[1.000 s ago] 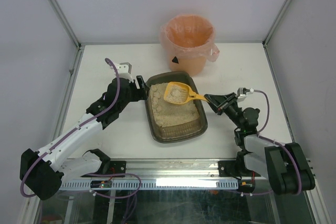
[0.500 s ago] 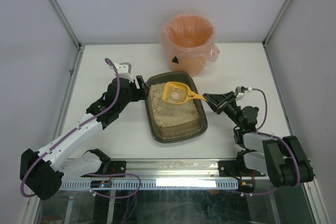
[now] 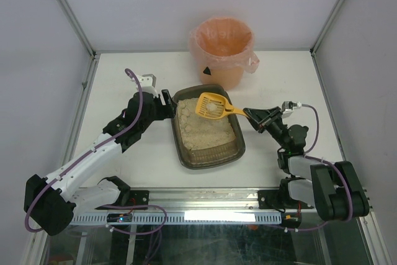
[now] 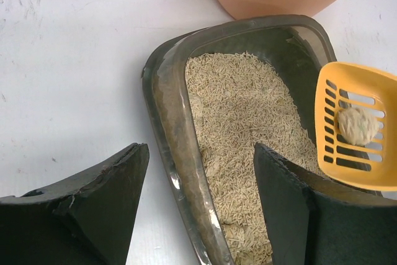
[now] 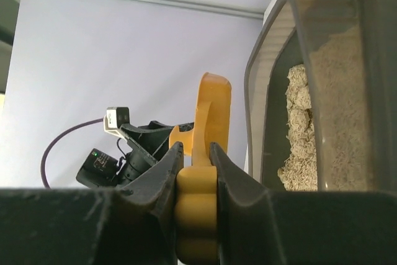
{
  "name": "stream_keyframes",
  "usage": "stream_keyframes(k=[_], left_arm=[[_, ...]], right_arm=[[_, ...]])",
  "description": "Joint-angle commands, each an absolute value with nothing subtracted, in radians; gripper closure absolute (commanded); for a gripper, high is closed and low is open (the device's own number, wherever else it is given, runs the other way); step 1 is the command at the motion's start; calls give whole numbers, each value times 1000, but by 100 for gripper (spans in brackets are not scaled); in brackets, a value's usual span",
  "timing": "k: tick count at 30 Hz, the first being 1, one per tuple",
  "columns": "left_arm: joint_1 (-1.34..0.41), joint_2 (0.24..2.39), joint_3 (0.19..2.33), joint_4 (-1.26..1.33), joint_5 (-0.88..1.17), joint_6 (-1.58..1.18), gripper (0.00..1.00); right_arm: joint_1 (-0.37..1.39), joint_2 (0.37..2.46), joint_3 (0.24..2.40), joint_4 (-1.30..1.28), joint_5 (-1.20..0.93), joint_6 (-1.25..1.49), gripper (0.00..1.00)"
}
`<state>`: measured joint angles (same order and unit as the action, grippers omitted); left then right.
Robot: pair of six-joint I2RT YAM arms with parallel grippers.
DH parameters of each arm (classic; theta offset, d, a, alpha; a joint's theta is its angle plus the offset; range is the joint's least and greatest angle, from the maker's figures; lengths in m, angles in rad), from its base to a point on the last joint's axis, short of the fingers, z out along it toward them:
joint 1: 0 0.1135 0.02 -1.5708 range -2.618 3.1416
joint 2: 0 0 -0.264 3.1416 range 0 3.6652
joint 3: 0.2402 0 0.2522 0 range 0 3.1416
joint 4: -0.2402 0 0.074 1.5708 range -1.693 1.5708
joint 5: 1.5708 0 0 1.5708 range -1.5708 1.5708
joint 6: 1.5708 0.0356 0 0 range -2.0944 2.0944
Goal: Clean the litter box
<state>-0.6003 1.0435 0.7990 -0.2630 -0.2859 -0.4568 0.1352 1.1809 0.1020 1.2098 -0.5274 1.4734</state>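
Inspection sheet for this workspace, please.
Surface: white tabletop, faint scuffs.
Job's things: shallow dark grey translucent plastic litter box holding beige litter; yellow slotted plastic scoop above its far end, carrying one clump.
Clutter: nothing seen.
Grippers: left gripper open, held above the box's left rim; right gripper shut on the scoop handle.
Cables: purple cables loop off both arms, clear of the box.
Surroundings: round pink-lined bin behind the box; grey enclosure walls.
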Motion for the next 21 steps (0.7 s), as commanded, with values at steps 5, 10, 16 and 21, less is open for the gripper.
stream_keyframes(k=[5, 10, 16, 21], left_arm=[[-591, 1034, 823, -224, -281, -458, 29], [-590, 1028, 816, -224, -292, -457, 29], [-590, 1022, 815, -224, -299, -456, 29], [-590, 1014, 813, -225, -306, -451, 28]], right_arm=[[116, 1190, 115, 1278, -522, 1489, 100], [106, 1168, 110, 1242, -527, 1486, 100], [120, 1099, 159, 1125, -549, 1426, 100], [112, 980, 212, 922, -564, 1371, 100]])
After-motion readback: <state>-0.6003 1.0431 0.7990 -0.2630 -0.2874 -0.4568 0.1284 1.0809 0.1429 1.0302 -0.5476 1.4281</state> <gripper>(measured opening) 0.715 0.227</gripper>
